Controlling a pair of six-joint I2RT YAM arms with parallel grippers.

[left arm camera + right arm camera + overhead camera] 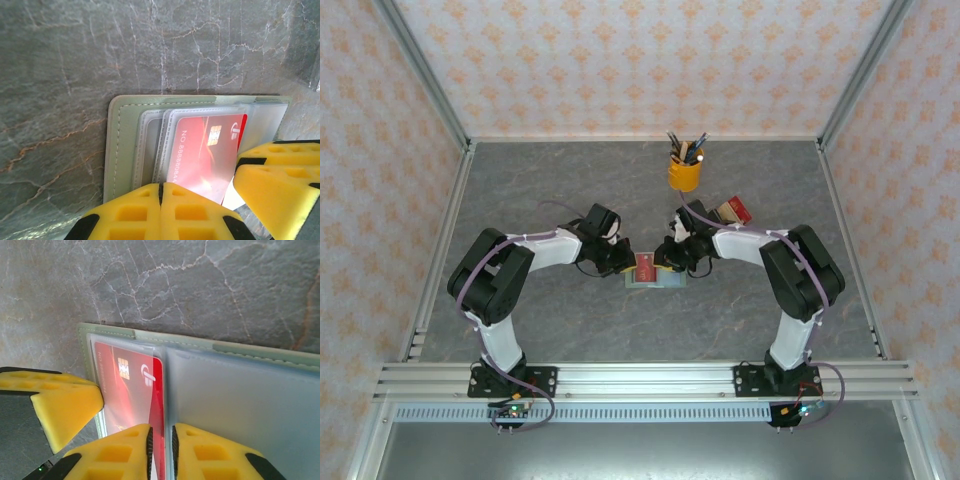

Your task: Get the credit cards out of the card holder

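In the left wrist view, the left gripper (161, 200) was seen shut, its two yellow fingers pressed together at the near edge of the card holder (120, 150). It could not be told if anything was pinched between them. The card holder was laid open and flat on the grey table (75, 60). The red card (207, 145) was seen inside it, just beside the left gripper, with its long side running away from that gripper. The right gripper (239, 165) was seen at the side, by the card's edge.

In the right wrist view, the right gripper was almost closed, with only a thin gap left. The long edge of the red card was seen running into that gap. Whether the card was gripped could not be told. The right gripper was judged to be the nearer one to the card. The pull would likely be made by it, along the card's long side, with the card holder pinned down by the left gripper.

In the top view, the card holder was found in the middle of the table, between both grippers. A yellow pen cup (685, 172) and a small red and tan box were set well behind it. Patterned walls (620, 70) were stood around the table.
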